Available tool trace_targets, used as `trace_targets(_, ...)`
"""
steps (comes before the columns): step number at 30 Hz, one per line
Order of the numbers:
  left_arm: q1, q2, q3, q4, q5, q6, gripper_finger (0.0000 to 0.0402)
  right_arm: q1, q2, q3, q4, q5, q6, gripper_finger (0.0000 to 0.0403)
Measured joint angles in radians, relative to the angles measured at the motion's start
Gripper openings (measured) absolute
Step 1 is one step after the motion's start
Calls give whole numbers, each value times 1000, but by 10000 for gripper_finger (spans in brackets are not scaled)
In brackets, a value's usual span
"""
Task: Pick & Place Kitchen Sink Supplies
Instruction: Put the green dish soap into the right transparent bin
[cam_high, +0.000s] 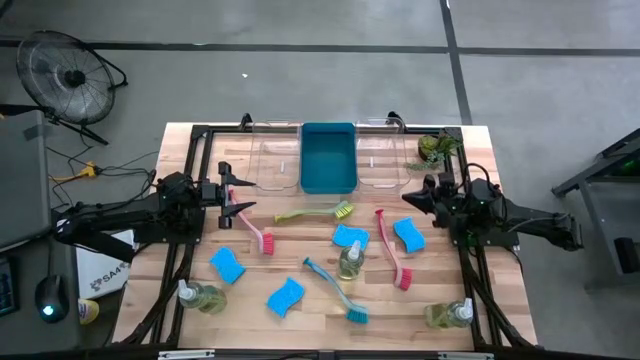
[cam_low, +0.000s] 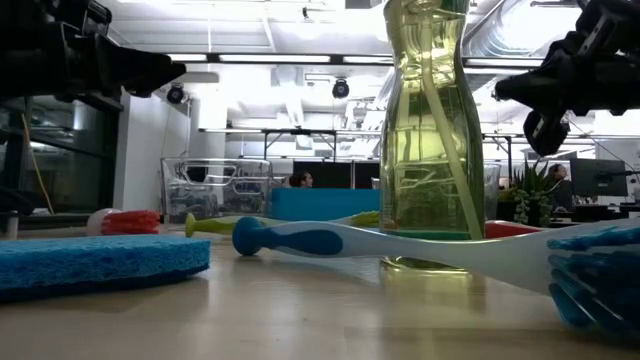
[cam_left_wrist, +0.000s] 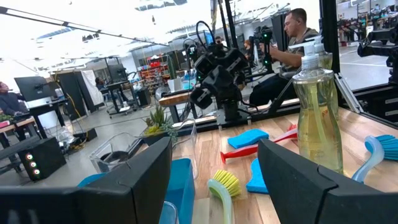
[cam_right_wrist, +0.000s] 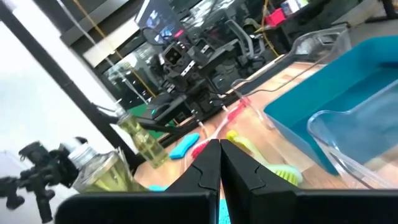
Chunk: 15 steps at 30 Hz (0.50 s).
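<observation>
Left end effector (cam_high: 243, 211) hovers wide and empty; right end effector (cam_high: 405, 200) closed, empty, over the bench (cam_high: 300, 250) strewn with sponges (cam_high: 227, 265) and brushes (cam_high: 315, 212).

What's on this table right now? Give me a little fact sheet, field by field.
Sponges: four blue ones, e.g.
Brushes: pink, yellow-green, red, teal
Pump bottles: three, e.g.
Blue bin: far edge, between two clear trays
Left gripper: jaws open, holding nothing
Right gripper: jaws shut, holding nothing
</observation>
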Motion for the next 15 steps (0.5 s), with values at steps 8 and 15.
trace_targets(8, 0, 0, 0, 0, 0, 0, 234, 0, 29, 83, -101, -13, -90, 10)
trace_targets(15, 0, 0, 0, 0, 0, 0, 234, 0, 185, 273, -305, -12, -202, 26)
